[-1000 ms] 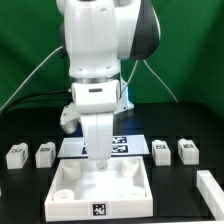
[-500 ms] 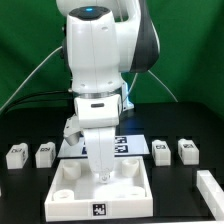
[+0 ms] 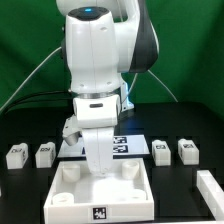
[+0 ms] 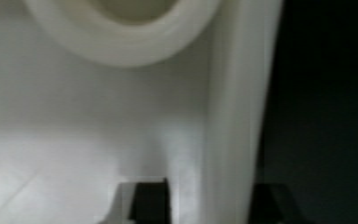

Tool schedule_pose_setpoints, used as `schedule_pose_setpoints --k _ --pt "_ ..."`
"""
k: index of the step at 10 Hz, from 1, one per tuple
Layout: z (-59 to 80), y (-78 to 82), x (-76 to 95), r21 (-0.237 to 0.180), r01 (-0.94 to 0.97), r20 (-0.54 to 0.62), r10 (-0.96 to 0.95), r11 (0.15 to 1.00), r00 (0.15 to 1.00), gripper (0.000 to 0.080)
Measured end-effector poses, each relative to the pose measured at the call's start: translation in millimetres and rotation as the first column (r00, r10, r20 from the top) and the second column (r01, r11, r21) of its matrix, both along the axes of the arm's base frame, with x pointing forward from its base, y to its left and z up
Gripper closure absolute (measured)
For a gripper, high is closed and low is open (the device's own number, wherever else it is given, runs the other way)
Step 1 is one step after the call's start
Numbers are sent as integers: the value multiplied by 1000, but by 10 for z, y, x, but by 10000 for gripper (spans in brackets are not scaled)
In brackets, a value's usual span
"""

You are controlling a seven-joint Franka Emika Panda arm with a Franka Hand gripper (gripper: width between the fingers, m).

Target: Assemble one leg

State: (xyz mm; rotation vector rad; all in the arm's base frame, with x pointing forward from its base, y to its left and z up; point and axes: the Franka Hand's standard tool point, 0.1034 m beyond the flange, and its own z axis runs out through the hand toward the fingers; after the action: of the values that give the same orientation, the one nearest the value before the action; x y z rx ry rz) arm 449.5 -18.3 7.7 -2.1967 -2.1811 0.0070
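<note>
— Green backdrop (image 3: 20, 40) behind, black bench (image 3: 20, 185) below. Any writing you can read?

— None legible. I see only black-and-white square tags. There is a row of them on the marker board (image 3: 130, 147) at mid-bench. One tag (image 3: 99, 211) is on the front wall of the white panel (image 3: 65, 195) near the bench's front edge, and each leg carries one. The patterns are too small to make out.

— Where are the legs?

— All are on the bench, well apart from the claw. A leg (image 3: 15, 154) and a second leg (image 3: 44, 154) sit side by side toward the bench edge on the exterior view's left. A third leg (image 3: 161, 150) and a fourth leg (image 3: 187, 150) sit toward the edge on the exterior view's right. Each is a chunky white block with a dark tag on its face.

— And the claw?

— The white arm (image 3: 100, 60) holds the claw (image 3: 101, 176) low astride the panel's back wall, one finger inside and one outside. The fingers are open, but whether wide or narrow, I cannot tell.

— What does the wrist view add?

— It is close and blurred. It shows a round socket (image 4: 131, 25) and an upright white wall (image 4: 238, 110), with black beyond. The legs, the tags and a long white piece (image 3: 211, 190) at the bench's front corner show only in the exterior view.
</note>
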Motion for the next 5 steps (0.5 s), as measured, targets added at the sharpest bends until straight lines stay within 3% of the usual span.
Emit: schedule_pose_setpoints --k 1,5 --pt "5 -4 9 0 1 4 -1 1000 1000 734" --pt "11 -6 21 0 1 9 -1 1000 1000 742"
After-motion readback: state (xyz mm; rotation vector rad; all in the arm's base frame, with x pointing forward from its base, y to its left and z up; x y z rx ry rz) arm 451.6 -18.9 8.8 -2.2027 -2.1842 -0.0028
